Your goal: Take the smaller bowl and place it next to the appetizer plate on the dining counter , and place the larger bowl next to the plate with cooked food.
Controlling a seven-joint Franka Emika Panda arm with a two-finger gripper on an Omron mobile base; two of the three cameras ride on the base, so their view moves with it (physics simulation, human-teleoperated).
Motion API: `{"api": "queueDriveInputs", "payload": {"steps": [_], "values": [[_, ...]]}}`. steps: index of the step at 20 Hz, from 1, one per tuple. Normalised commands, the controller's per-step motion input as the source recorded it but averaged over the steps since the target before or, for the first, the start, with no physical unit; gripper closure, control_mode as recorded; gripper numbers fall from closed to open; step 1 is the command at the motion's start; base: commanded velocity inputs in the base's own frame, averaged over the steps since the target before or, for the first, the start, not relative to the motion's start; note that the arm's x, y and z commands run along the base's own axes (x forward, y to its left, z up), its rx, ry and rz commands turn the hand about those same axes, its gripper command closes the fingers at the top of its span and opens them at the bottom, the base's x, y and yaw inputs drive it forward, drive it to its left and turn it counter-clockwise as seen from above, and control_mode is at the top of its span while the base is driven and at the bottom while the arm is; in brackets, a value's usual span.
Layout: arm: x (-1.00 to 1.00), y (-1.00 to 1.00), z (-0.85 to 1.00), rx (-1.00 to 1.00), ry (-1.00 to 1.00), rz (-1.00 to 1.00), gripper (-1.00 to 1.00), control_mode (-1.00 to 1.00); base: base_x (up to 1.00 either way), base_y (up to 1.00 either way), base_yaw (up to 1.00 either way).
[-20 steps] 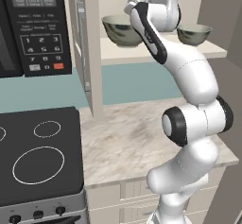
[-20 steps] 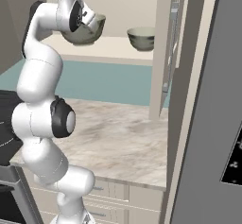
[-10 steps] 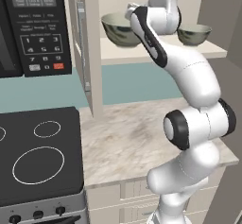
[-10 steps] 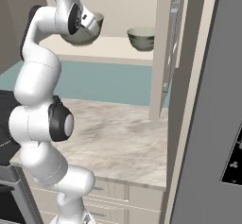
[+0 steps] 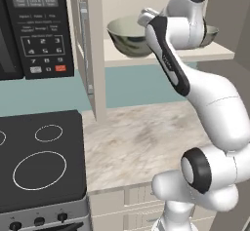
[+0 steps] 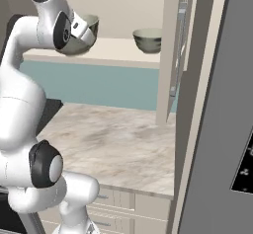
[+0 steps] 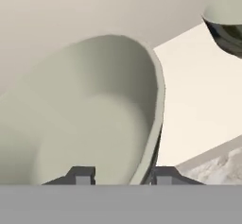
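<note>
- Black glass cooktop [image 5: 36,162] with white ring markings, part of a stove to the left of the beige veined marble desk [image 5: 141,142]; the white arm rises just beside it.
- Black microwave [image 5: 34,28] with keypad, mounted above the cooktop, left of the cream open shelf [image 6: 123,53].
- Larger bowl [image 5: 128,37], round, grey-green mottled outside and pale cream inside, is held up by the pincer at the left part of the shelf, above the desk.
- Pincer [image 7: 120,176]: its two dark fingertips [image 7: 82,176] straddle the larger bowl's rim, one inside and one outside the wall, closed upon that rim.
- Smaller bowl [image 6: 148,39], matching glaze but narrower, stands on the same shelf well apart to the right of the larger bowl, near the open cabinet door [image 6: 178,50].
</note>
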Motion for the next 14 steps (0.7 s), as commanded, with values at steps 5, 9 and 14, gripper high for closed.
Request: {"api": "queueDriveInputs", "payload": {"steps": [5,9,14], "values": [[-1.0,-0.37,-0.14,0.02,-0.13,0.0,1.0,-1.0,0.0,0.0,0.0],[-1.0,-0.31,0.0,0.0,0.02,0.0,1.0,-1.0,0.0,0.0,0.0],[-1.0,-0.05,0.0,0.0,0.05,0.0,1.0,-1.0,0.0,0.0,0.0]]}}
